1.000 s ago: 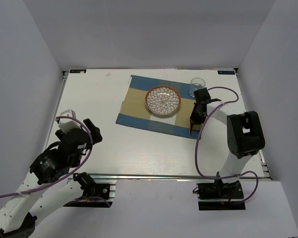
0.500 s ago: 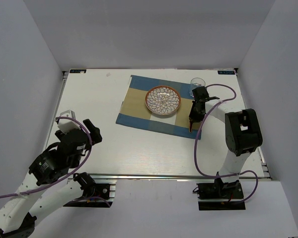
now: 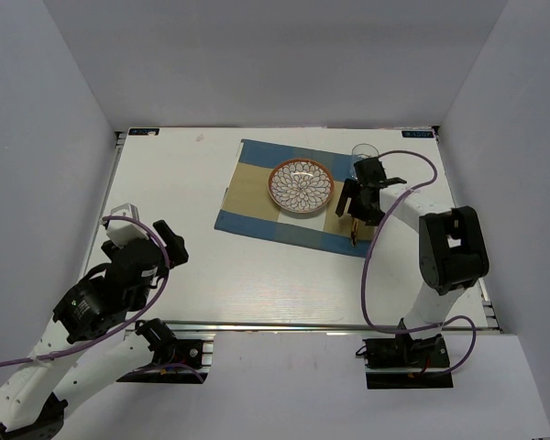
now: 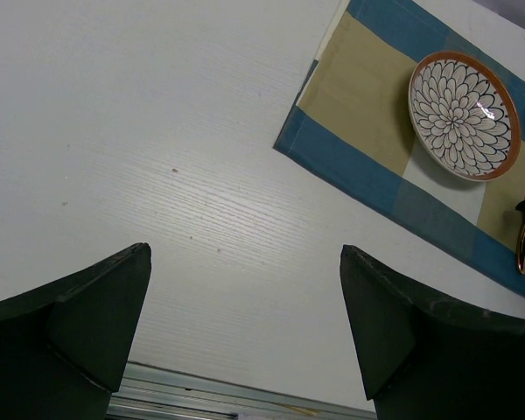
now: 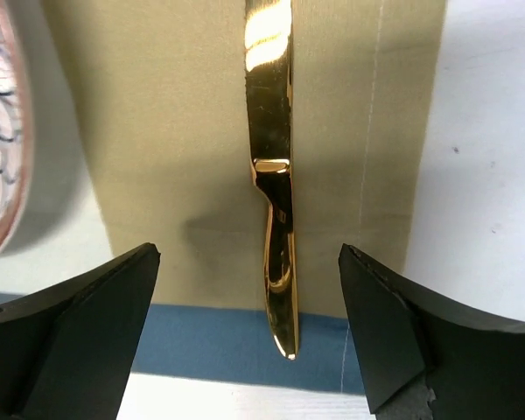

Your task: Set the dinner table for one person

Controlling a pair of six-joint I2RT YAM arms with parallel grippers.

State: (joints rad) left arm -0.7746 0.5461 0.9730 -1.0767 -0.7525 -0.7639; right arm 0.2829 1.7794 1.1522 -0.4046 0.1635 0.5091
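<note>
The dinner table (image 3: 183, 183) is a white top holding a blue-and-tan placemat (image 3: 252, 197). On the mat sits a flower-patterned plate (image 3: 301, 185), with a clear glass (image 3: 364, 156) behind its right side. A gold knife (image 5: 271, 157) lies flat on the mat's right tan strip, right of the plate (image 5: 0, 131), its blade tip over the blue border. My right gripper (image 5: 249, 254) hovers open just above the knife (image 3: 352, 234), fingers either side and not touching it. My left gripper (image 4: 245, 324) is open and empty over bare table (image 4: 157, 131) near the front left.
A metal rail (image 4: 201, 389) runs along the table's near edge. White walls close in the left, back and right sides. The right arm's purple cable (image 3: 371, 266) loops over the table right of the placemat (image 4: 367, 96).
My right gripper has opened and let go of the gold knife, which now lies on the placemat beside the plate. The left arm has not moved.
</note>
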